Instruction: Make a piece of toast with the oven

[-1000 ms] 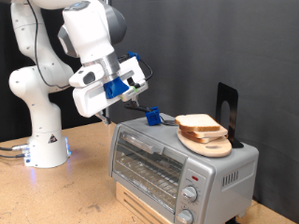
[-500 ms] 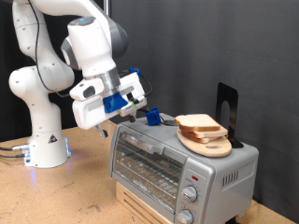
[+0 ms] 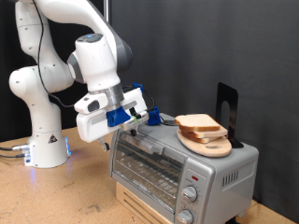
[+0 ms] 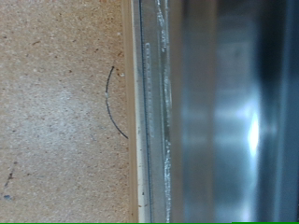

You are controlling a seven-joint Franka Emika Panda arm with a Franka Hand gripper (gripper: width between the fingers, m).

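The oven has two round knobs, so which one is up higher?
On the oven, the higher knob sits right below the little red light. The other knob is underneath it, near the oven's bottom edge.

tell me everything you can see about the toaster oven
The oven is a small boxy silver-grey metal unit with a glass door, shut, and a wire rack visible behind it. Two round knobs and a small red light sit on its front at the exterior view's right. It stands on a pale block. A round wooden board with bread slices rests on top. The gripper hovers at its upper front edge.
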